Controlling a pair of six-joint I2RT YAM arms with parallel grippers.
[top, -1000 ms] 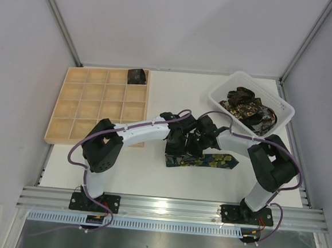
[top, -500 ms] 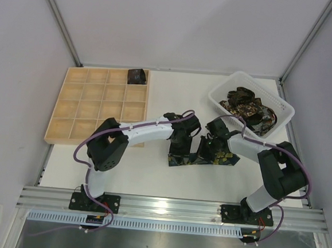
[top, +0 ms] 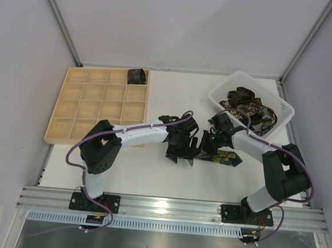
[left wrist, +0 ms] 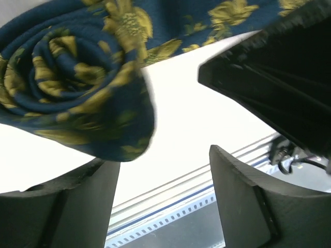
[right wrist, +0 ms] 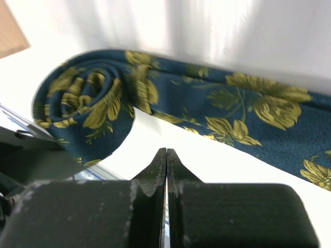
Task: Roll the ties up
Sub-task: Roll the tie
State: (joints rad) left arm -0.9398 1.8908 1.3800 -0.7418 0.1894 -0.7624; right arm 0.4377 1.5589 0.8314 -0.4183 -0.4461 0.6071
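Since a second ago the left end of the navy tie [top: 225,158] has stayed in about the same place, the flat stretch on the table is about as long, and the right gripper has moved a little to the right. The tie lies on the white table [top: 151,171] in front of the arms, between the wooden tray and the basket and nearer the basket. Its left end is wound into a tight roll [left wrist: 72,77], a spiral of navy cloth with yellow-green flowers. The unrolled tail [right wrist: 248,111] runs off flat to the right.

The left gripper [left wrist: 163,157] stands right at the roll with its two fingers spread wide and white table showing in the gap. The roll sits over one finger [left wrist: 77,206]; from the wrist view I can't tell whether cloth and finger actually touch. The right gripper [right wrist: 166,152] is just beside the roll too, with the tail running past its fingertips. Its fingers are pressed flat together with nothing I can see caught between them. The two grippers are close, nearly facing each other across the roll.

Further out, at the right rear, the white slotted basket [top: 286,107] holds a heap of other ties [top: 247,110], dark with gold print. On the left lies the pale wooden grid tray [top: 56,130]. In its far right corner compartment sits one small dark bundle [top: 137,76], which looks like a rolled tie, though it is too small to be sure.
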